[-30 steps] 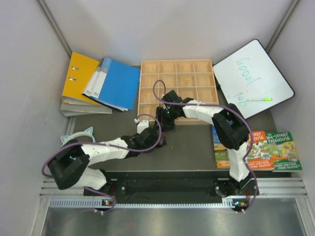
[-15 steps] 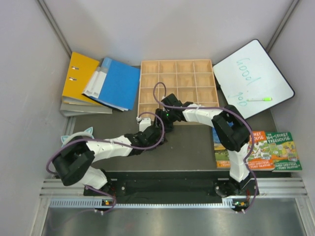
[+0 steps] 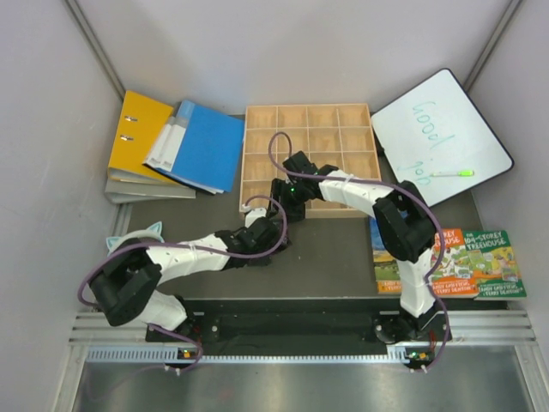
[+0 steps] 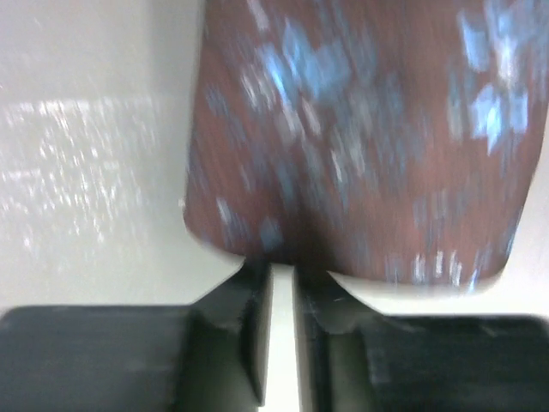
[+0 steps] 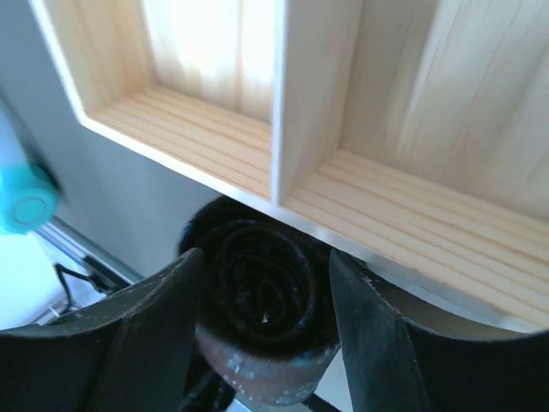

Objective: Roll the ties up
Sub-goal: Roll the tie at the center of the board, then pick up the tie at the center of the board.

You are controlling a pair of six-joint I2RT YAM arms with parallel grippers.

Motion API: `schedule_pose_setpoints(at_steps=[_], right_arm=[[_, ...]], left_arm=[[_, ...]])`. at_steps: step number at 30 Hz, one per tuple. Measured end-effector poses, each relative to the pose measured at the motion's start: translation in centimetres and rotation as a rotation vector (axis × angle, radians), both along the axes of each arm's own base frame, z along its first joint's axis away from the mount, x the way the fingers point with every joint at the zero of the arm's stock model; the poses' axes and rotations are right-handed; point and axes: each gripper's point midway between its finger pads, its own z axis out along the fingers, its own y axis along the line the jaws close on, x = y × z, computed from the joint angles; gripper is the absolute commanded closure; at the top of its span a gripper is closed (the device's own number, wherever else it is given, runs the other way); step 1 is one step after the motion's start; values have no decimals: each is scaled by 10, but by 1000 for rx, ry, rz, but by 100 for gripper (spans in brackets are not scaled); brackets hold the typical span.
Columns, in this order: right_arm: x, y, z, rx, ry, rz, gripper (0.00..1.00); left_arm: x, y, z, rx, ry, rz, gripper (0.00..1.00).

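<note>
A tie is rolled into a tight dark spiral (image 5: 257,296) with a brown, blue-speckled outer wrap. My right gripper (image 5: 264,262) is open around it, one finger on each side, just in front of the wooden tray's front edge (image 5: 279,103). In the top view my right gripper (image 3: 290,204) is at the tray's near left rim (image 3: 307,106), and the roll is hidden between the grippers. My left gripper (image 3: 268,230) is right below it. In the left wrist view its jaws (image 4: 283,270) are nearly closed, tips at the lower edge of the speckled tie fabric (image 4: 360,137).
The compartmented wooden tray lies at the back centre. Yellow (image 3: 137,129) and blue (image 3: 202,142) folders lie at the back left. A whiteboard (image 3: 437,120) with a green marker (image 3: 452,172) lies at the back right. Books (image 3: 459,262) lie at the right. A teal cat-ear object (image 3: 154,230) lies at the left.
My right gripper has barely moved, still at the tray's front edge. My left gripper stays close below it.
</note>
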Motion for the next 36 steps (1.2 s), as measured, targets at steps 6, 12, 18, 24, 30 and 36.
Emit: schedule_pose_setpoints(at_steps=[6,12,18,24,30,36], right_arm=[[19,-11,16,10,-10,-27,37],[8,-45,13,-19,-17,-67,37],[-28,-90,15,-15,-29,-123,33],[-72,-118,15,22,-73,-123,22],[-109,-143,11,40,-102,-124,18],[-127,-155,10,65,-130,-131,18]], left_arm=[[-33,9,7,-13,106,-79,39],[-50,16,49,-72,97,-141,13],[-11,7,118,-158,-22,-160,13],[27,13,122,-157,-2,-195,15],[39,23,92,-158,117,-224,14],[40,19,71,-190,202,-255,15]])
